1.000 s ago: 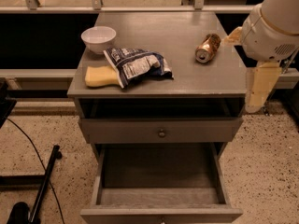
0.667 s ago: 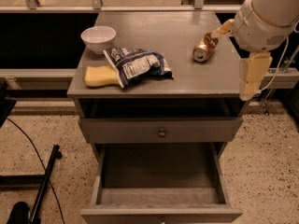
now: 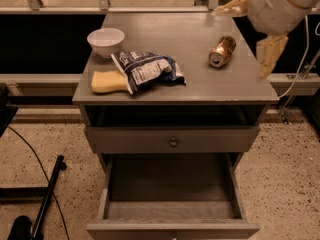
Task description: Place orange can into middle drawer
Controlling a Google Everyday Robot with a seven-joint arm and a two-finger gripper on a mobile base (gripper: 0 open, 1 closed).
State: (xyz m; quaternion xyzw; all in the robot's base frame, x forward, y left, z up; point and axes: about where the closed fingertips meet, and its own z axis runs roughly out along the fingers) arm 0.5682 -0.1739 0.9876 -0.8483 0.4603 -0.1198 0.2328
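The orange can (image 3: 222, 51) lies on its side on the right part of the grey cabinet top (image 3: 200, 79), silver end toward me. My gripper (image 3: 240, 43) hangs above and just right of the can, open and empty, one cream finger (image 3: 231, 6) behind the can and the other (image 3: 270, 54) to its right. The middle drawer (image 3: 172, 210) is pulled out below, its plank floor bare.
A white bowl (image 3: 105, 40), a yellow sponge (image 3: 106, 81) and a blue-white chip bag (image 3: 147, 70) lie on the left of the top. The closed upper drawer front (image 3: 172, 140) has a brass knob. A black stand and cable (image 3: 45, 199) lie on the floor at left.
The arm has swung up and back along the cabinet's right edge, and the fingers now stand around the can's far and right sides. The can has not moved.
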